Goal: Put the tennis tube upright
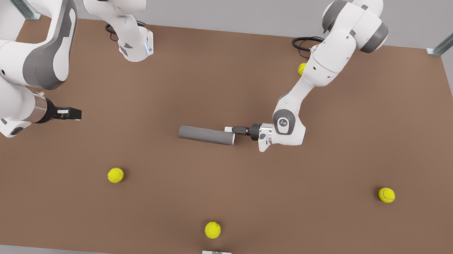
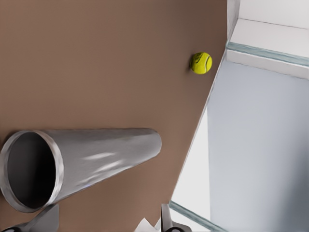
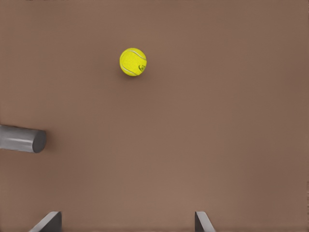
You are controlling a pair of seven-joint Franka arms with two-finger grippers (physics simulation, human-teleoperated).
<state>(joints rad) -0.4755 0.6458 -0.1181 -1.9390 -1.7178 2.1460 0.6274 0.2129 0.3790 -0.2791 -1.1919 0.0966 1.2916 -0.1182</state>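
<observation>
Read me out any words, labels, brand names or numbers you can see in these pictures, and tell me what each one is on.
No legible text anywhere.
tennis ball: dark stamp, too blurred to read.
Wrist above the left pincer, at the open end of the tennis tube: round emblem, no letters readable.
tennis tube: plain.
right pincer, waiting at the front view's left: no print.

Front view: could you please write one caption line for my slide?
Open left tool at the open end of the lying tennis tube; open right tool waits apart; tennis balls scattered on the table.
</observation>
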